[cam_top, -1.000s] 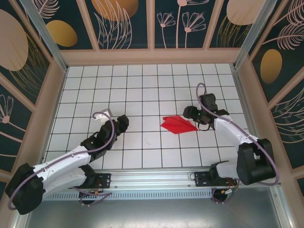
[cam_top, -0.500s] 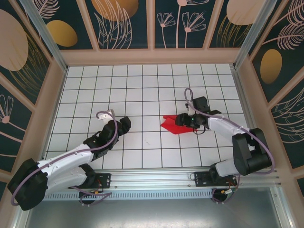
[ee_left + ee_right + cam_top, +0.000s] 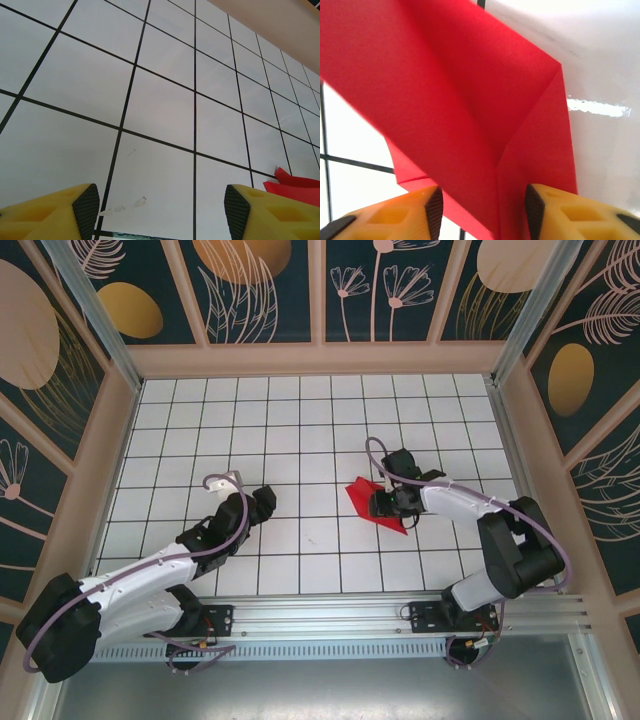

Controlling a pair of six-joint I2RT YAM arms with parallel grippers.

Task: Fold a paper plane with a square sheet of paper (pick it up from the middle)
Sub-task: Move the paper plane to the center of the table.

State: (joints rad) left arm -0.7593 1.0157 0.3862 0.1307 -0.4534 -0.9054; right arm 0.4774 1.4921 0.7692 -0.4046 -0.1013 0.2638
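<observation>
The paper plane [image 3: 360,492] is laid diagonally, nose seemingly near-right, and is straddled by the right gripper [image 3: 481,205], grasp undeterminable; the left gripper [image 3: 162,205] is spread, empty.

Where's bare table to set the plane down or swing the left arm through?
Free: the whole far half of the table up to the back wall, and the tiles between the left claw and the paper plane. Crowded: right of centre, where the right claw straddles the plane.
</observation>
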